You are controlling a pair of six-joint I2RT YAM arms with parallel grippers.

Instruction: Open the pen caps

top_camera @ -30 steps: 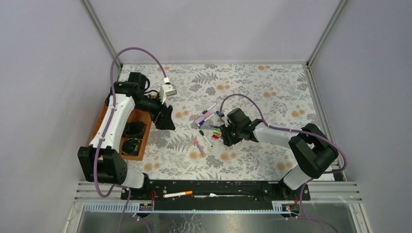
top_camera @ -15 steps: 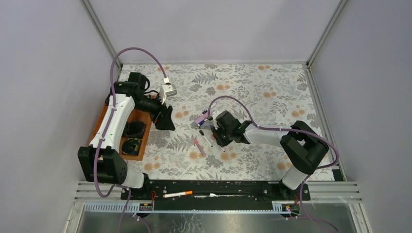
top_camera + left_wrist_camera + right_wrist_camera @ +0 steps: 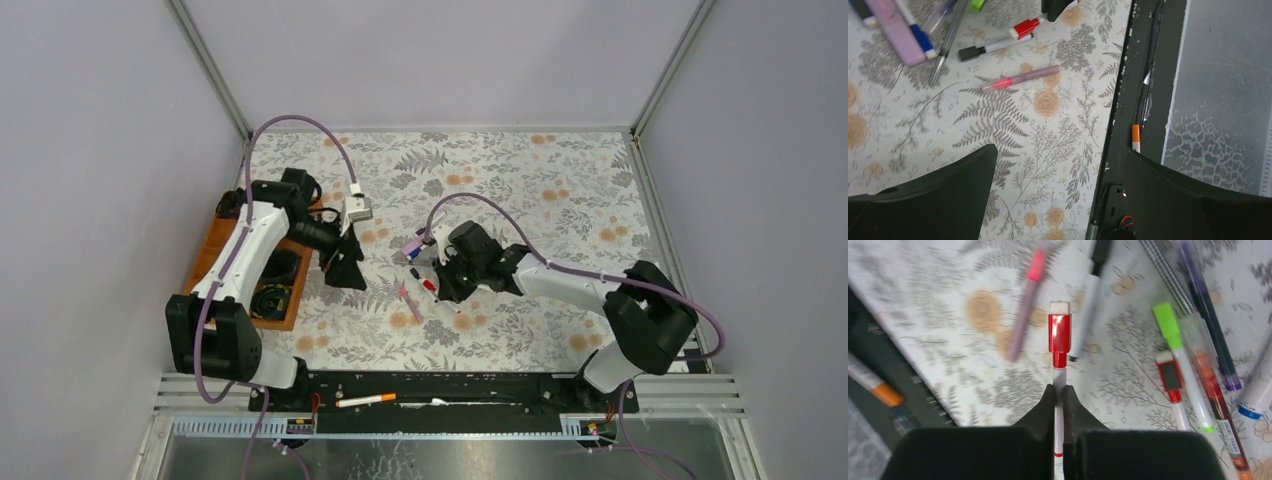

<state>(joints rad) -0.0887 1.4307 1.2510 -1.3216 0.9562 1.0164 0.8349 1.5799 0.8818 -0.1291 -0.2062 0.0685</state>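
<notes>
Two robot arms reach over a flowery table (image 3: 560, 190). The right gripper (image 3: 1058, 390) is squeezed tight on the white barrel of a pen (image 3: 1059, 375). Its red cap (image 3: 1059, 334) sits on the far end, pointing away from the fingers. More pens lie just beside it on the table: a pink pen (image 3: 1023, 315), a black-capped pen (image 3: 1088, 305) and a green-capped pen (image 3: 1178, 355). The left gripper (image 3: 1058, 200) has its jaws wide apart and holds nothing. An orange-ended pen (image 3: 1136, 137) lies on the black rail (image 3: 1128, 75) at the table's near edge.
</notes>
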